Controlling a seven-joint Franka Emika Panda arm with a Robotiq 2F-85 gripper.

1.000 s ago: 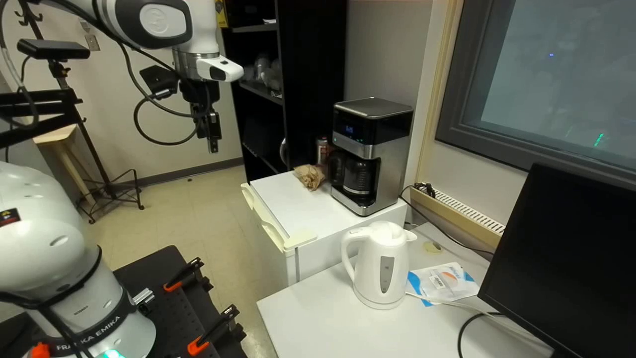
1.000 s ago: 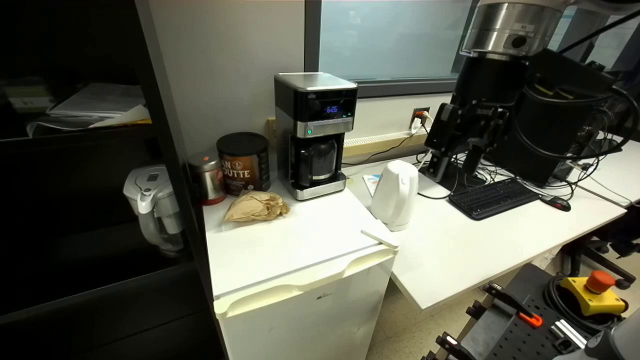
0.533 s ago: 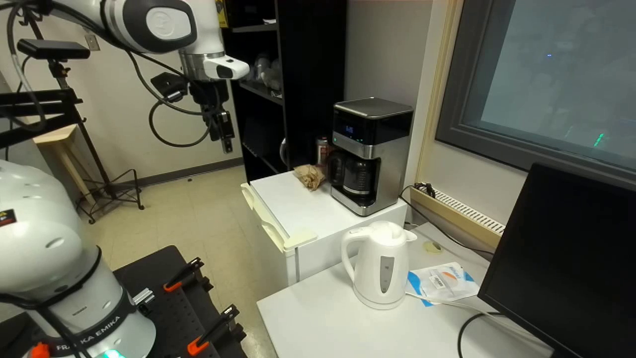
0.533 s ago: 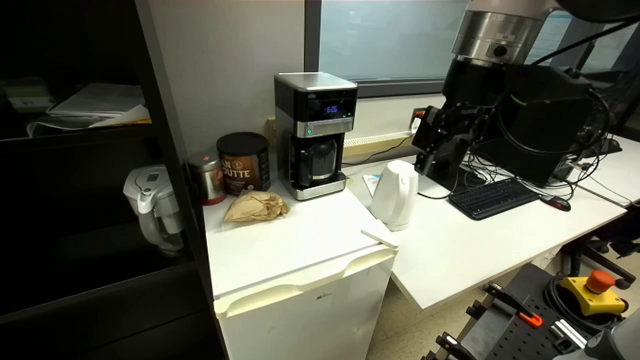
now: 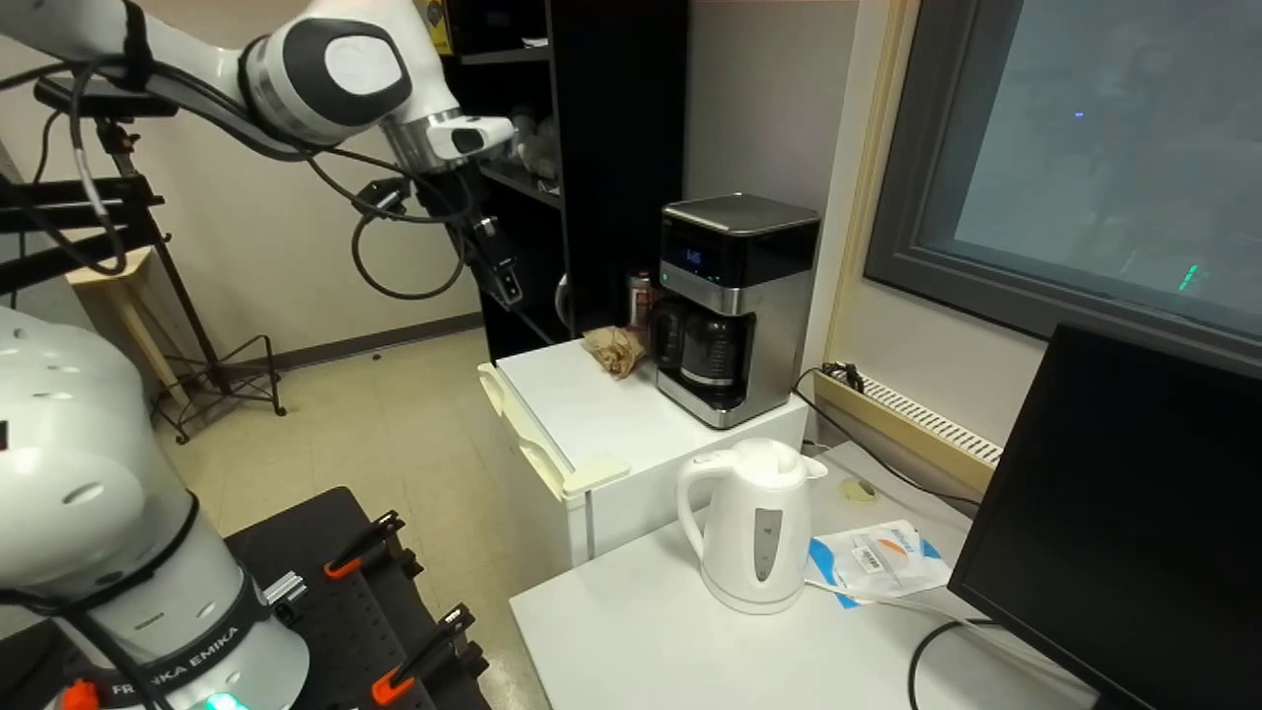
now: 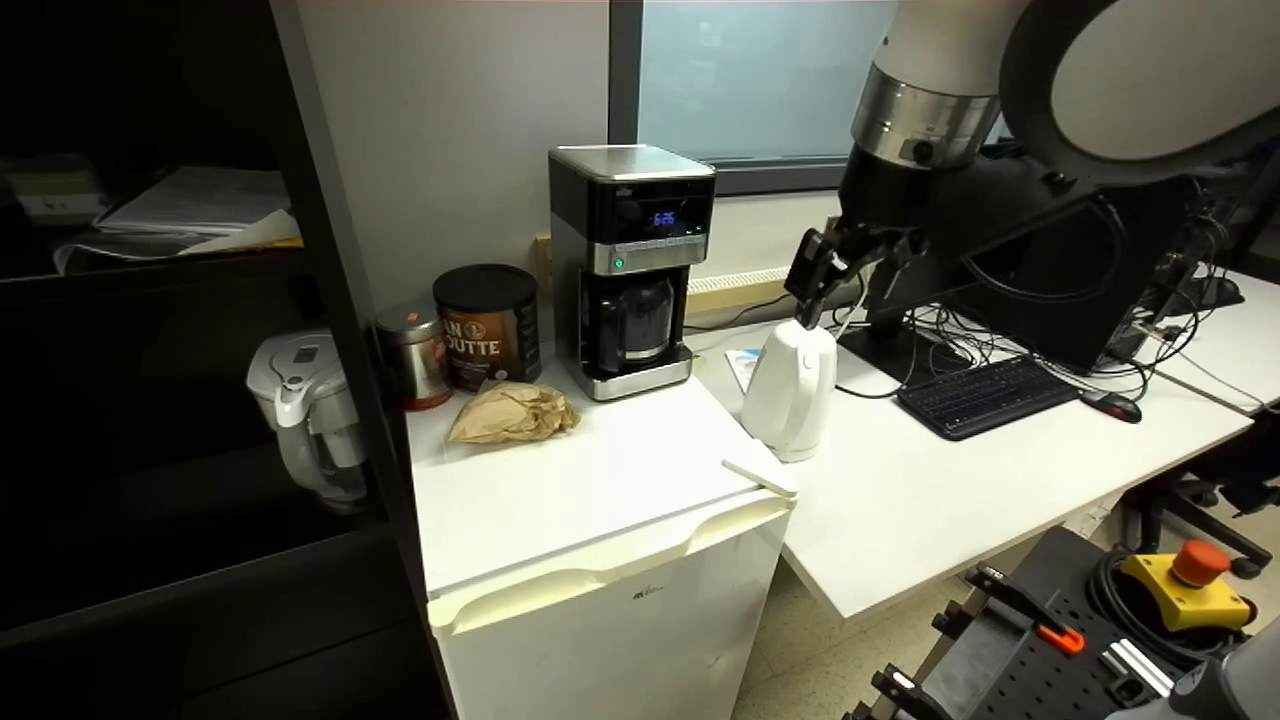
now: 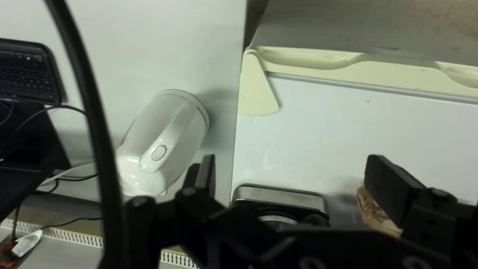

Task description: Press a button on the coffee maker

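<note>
The coffee maker [image 5: 779,330], boxy black with silver trim, stands upright on a white fridge and also shows in an exterior view [image 6: 640,258]. Its blue display [image 6: 662,218] is lit, a silver button strip [image 6: 650,247] runs below it with a green light, and the dark glass carafe [image 6: 647,318] sits inside. In the wrist view only its silver base [image 7: 280,197] and part of the carafe show; the gripper body hides the rest. My gripper [image 7: 289,170] is open and empty, fingers wide apart. In an exterior view the gripper [image 5: 510,289] is tilted, in the air apart from the coffee maker.
A white kettle [image 5: 754,532] stands on the table beside the fridge [image 6: 570,500]. A crumpled paper bag [image 6: 515,412] and a coffee can [image 6: 488,335] are by the coffee maker. A black shelf [image 5: 623,148] rises behind; a monitor [image 5: 1134,513] stands on the table.
My gripper has moved closer to the coffee maker and tilted from nearly vertical, so its fingers slant toward the coffee maker. The coffee maker and kettle have not moved.
</note>
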